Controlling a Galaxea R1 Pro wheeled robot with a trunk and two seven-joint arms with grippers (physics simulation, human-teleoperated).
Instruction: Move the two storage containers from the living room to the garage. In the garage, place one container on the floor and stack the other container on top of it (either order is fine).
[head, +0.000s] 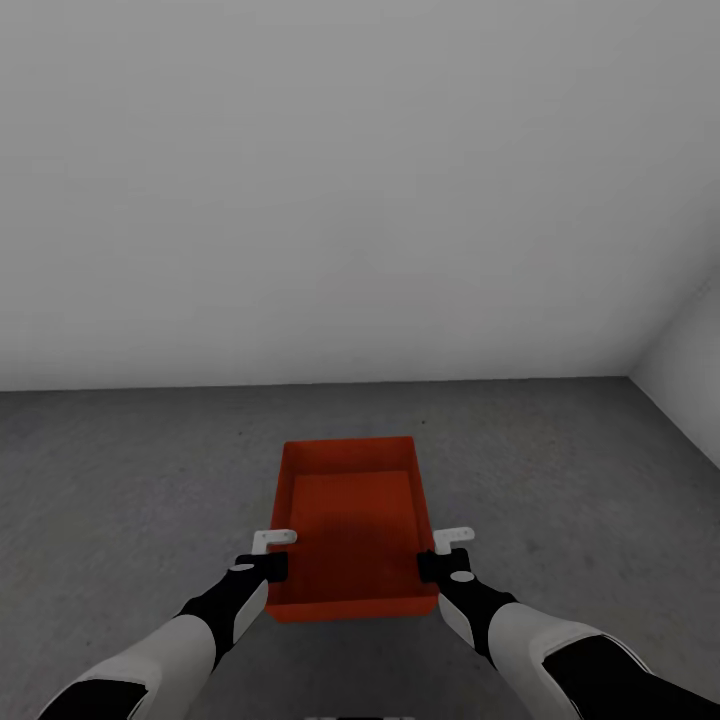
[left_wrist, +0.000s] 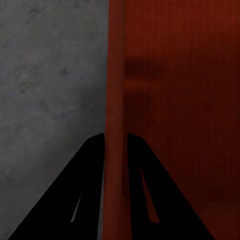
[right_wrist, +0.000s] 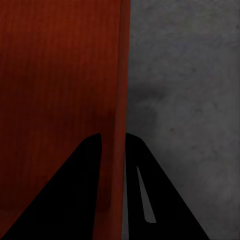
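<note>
We cannot tell whether the storage container (head: 352, 525) touches the concrete floor (head: 120, 480); its underside is hidden. Our forearms run off the head view's lower edge. Each wrist view cuts the container's walls at its edges.

- the left gripper (left_wrist: 116, 142) shows as two black fingers (left_wrist: 80, 190) that rise from the near edge of the picture and become narrow toward the tips.
- between the two fingers stands the thin wall of the orange-red storage container (left_wrist: 175, 100); one finger is on the outer side of the wall and the other finger is on the inner side.
- the fingers are close against the wall, so the gripper is clamped on it.
- the inner face of the container is plain, with a dark soft shadow on it.
- on the outer side of the wall lies the floor (left_wrist: 50, 75), rough grey concrete with darker spots.
</note>
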